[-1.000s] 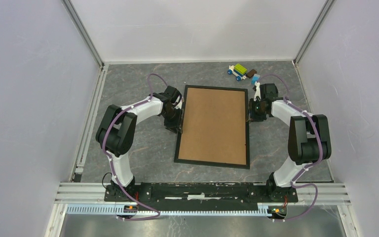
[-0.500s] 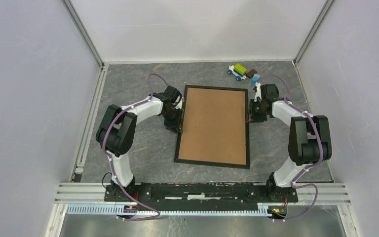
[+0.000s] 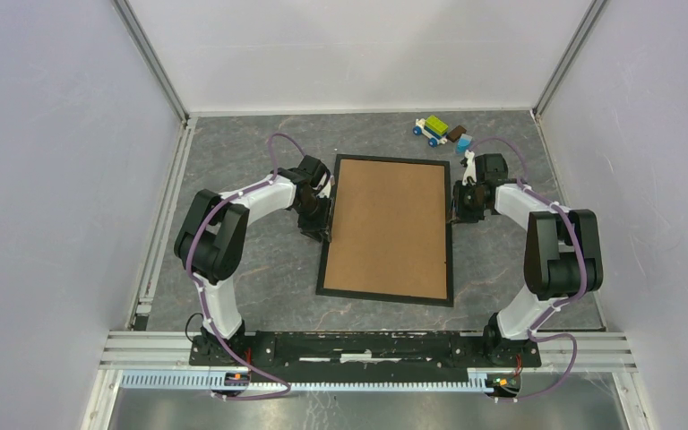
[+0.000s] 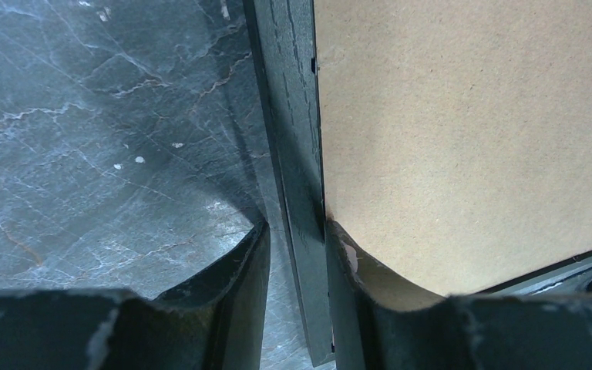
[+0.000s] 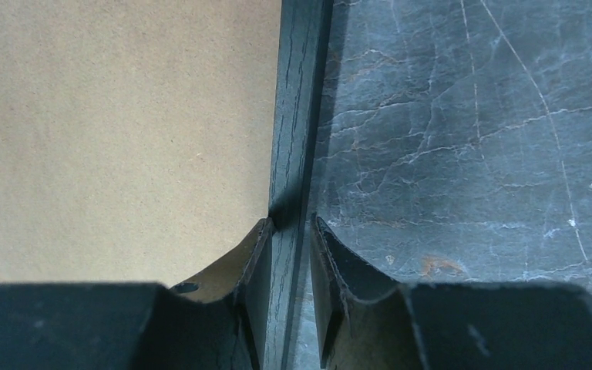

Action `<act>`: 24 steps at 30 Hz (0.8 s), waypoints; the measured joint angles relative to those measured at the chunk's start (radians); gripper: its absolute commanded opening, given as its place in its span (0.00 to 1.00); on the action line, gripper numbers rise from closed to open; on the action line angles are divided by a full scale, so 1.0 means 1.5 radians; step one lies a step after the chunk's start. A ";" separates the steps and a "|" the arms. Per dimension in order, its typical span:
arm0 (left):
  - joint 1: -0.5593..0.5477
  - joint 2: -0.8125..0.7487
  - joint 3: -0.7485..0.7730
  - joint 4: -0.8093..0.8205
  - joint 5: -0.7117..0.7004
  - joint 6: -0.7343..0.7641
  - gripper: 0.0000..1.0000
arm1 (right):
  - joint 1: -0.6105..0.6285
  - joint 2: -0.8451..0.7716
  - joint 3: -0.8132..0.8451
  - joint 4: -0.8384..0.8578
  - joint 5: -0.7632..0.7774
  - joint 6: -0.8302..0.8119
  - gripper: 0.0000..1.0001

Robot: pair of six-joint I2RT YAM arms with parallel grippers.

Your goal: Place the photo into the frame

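Observation:
The black frame (image 3: 385,296) lies flat mid-table with the brown backing board (image 3: 390,228) filling it. The photo is hidden or out of view. My left gripper (image 3: 325,219) straddles the frame's left rail (image 4: 289,92). Its jaws are slightly apart: the inner finger touches the rail by the board, and a strip of table shows at the outer finger (image 4: 254,262). My right gripper (image 3: 455,204) straddles the right rail (image 5: 299,92), and its fingertips (image 5: 317,231) are slightly apart, with a strip of table showing between the rail and the outer finger.
A small toy car of coloured bricks (image 3: 442,132) sits at the back right, behind my right arm. The grey marble-patterned tabletop (image 3: 251,152) is enclosed by white walls on three sides.

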 measured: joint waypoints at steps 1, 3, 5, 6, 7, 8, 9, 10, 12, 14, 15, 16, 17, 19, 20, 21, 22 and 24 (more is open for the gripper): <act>0.000 0.001 0.001 -0.001 0.000 0.000 0.39 | -0.001 0.002 0.000 0.002 -0.002 0.002 0.30; 0.000 0.001 0.001 -0.001 0.000 0.000 0.39 | -0.001 0.005 0.002 0.003 -0.005 0.004 0.30; 0.000 0.002 0.002 -0.002 0.001 0.000 0.39 | -0.002 0.008 0.005 0.000 -0.006 0.006 0.30; 0.000 0.002 0.003 -0.003 0.001 0.000 0.39 | -0.001 0.010 0.006 -0.002 -0.006 0.007 0.30; 0.000 0.003 0.003 -0.003 0.001 0.000 0.39 | -0.001 0.011 0.007 -0.003 -0.006 0.007 0.30; 0.000 0.003 0.004 -0.004 0.001 0.000 0.39 | -0.001 0.011 0.008 -0.003 -0.006 0.008 0.30; 0.000 0.004 0.004 -0.005 0.001 0.000 0.39 | 0.000 0.012 0.008 -0.004 -0.005 0.009 0.30; 0.000 0.004 0.004 -0.005 0.001 0.001 0.39 | 0.002 0.012 0.008 -0.004 -0.003 0.009 0.31; 0.000 0.004 0.005 -0.005 0.001 0.001 0.39 | 0.007 0.014 0.009 -0.004 0.005 0.012 0.32; 0.000 0.005 0.006 -0.006 0.002 0.001 0.39 | 0.020 0.020 0.014 -0.006 0.026 0.015 0.33; 0.000 0.005 0.006 -0.007 0.002 0.001 0.39 | 0.027 0.025 0.019 -0.009 0.040 0.016 0.33; 0.000 0.006 0.007 -0.008 0.002 0.002 0.39 | 0.035 0.032 0.028 -0.018 0.056 0.020 0.33; 0.000 0.006 0.008 -0.008 0.003 0.003 0.39 | 0.042 0.037 0.036 -0.021 0.069 0.022 0.33; 0.000 0.007 0.009 -0.009 0.003 0.005 0.39 | 0.057 0.050 0.050 -0.036 0.100 0.029 0.34; 0.000 0.007 0.009 -0.010 0.003 0.006 0.39 | 0.064 0.055 0.055 -0.042 0.116 0.032 0.35; -0.001 0.007 0.010 -0.010 0.003 0.007 0.39 | 0.073 0.059 0.061 -0.050 0.132 0.034 0.37; -0.001 0.008 0.011 -0.011 0.002 0.008 0.39 | 0.080 0.063 0.066 -0.057 0.145 0.033 0.39; -0.002 0.009 0.013 -0.014 0.000 0.009 0.39 | 0.086 0.063 0.069 -0.056 0.146 0.028 0.45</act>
